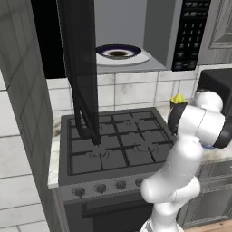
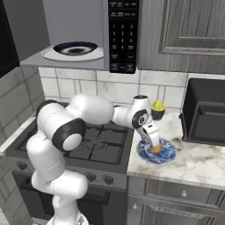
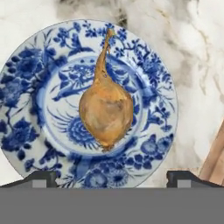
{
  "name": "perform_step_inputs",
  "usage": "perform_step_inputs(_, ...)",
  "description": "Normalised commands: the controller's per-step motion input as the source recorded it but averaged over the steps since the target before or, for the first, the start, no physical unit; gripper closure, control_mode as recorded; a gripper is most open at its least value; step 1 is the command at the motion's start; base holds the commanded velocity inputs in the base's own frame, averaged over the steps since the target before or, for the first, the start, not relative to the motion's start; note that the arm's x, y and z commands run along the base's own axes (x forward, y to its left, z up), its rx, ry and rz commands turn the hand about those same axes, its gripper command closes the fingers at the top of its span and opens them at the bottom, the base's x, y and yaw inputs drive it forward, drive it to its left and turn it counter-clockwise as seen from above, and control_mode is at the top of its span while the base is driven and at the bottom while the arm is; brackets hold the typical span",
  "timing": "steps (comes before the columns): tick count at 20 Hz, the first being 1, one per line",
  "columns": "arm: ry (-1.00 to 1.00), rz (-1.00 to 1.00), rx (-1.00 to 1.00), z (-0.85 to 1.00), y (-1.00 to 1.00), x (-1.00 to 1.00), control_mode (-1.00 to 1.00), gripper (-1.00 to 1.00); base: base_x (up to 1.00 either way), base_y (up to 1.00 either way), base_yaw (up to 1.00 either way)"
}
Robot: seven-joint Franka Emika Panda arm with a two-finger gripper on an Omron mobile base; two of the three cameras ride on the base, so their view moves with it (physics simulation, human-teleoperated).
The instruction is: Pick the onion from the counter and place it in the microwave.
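The small orange-brown onion (image 3: 106,109) is laid on the blue-and-white patterned plate (image 3: 30,78), stem pointed away from the two-finger gripper (image 3: 111,177), whose fingertips are spread wide, holding nothing.

Plate (image 1: 118,53) inside open microwave (image 1: 136,31) cavity

Arm hides the blue plate (image 1: 209,146) (left base view); pincer (image 3: 112,177) tips cut off
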Motion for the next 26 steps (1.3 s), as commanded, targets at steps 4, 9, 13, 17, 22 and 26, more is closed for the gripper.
perform_step_inputs(4,0.0,0.01,0.0,-0.56,-0.02,0.65,-1.0,-1.0,0.0,0.0,0.0)
perform_step_inputs(9,0.0,0.04,0.0,-0.27,-0.19,0.4,-1.0,-1.0,0.0,0.0,0.0)
perform_step_inputs(13,0.0,0.06,0.0,-0.15,-0.29,0.22,-1.0,-1.0,0.0,0.0,0.0)
perform_step_inputs(17,0.0,0.04,0.0,-0.12,-0.37,0.15,-1.0,-1.0,0.0,0.0,0.0)
perform_step_inputs(22,0.0,0.01,0.0,-0.22,-0.25,-0.07,-1.0,-1.0,0.0,0.0,0.0)
perform_step_inputs(26,0.0,0.0,0.0,-0.12,-0.16,-0.48,-1.0,-1.0,0.0,0.0,0.0)
